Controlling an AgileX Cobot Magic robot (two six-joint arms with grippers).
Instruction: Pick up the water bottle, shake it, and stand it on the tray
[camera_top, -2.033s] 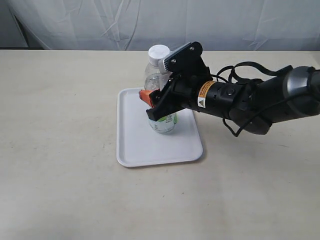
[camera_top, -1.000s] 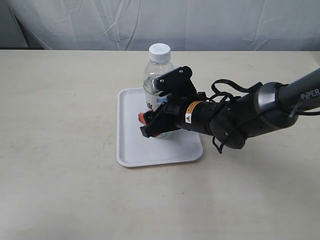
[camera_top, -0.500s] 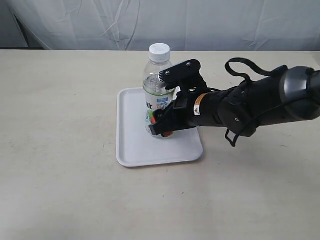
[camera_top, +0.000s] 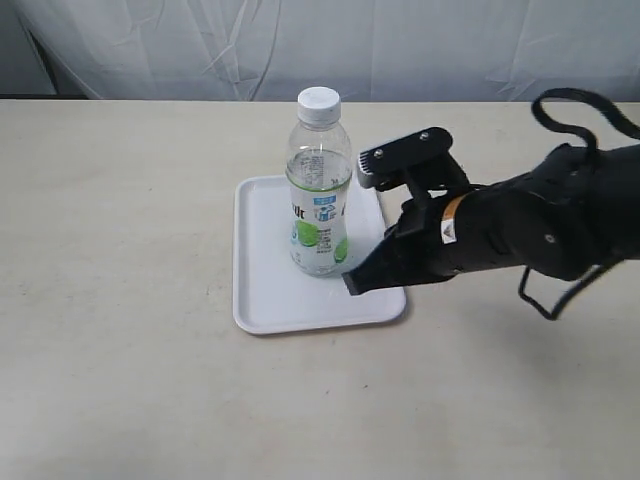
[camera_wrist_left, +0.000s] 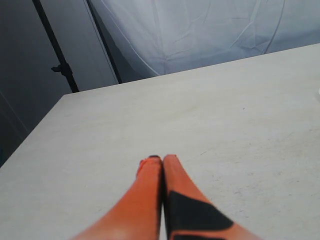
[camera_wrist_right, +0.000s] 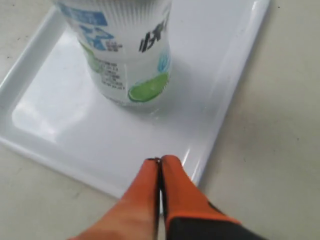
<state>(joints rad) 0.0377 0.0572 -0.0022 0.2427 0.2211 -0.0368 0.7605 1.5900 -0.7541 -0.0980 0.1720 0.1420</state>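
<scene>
The water bottle (camera_top: 319, 182) stands upright on the white tray (camera_top: 270, 290), white cap on top, label with green circles facing the front. The right wrist view shows its lower part (camera_wrist_right: 127, 60) resting on the tray (camera_wrist_right: 60, 125). My right gripper (camera_top: 352, 283) (camera_wrist_right: 160, 161) is shut and empty, hovering over the tray's right front rim, a short way off the bottle and not touching it. My left gripper (camera_wrist_left: 159, 159) is shut with nothing in it, above bare tabletop; it is out of the exterior view.
The beige table (camera_top: 120, 380) stretches around the tray. A white curtain (camera_top: 320, 45) hangs behind the far edge. A dark stand pole (camera_wrist_left: 55, 47) rises beyond the table in the left wrist view.
My right gripper has let go of the bottle, drawn back to the right and closed its fingers. The bottle stays standing on the tray. Two seconds ago it was held upright.
</scene>
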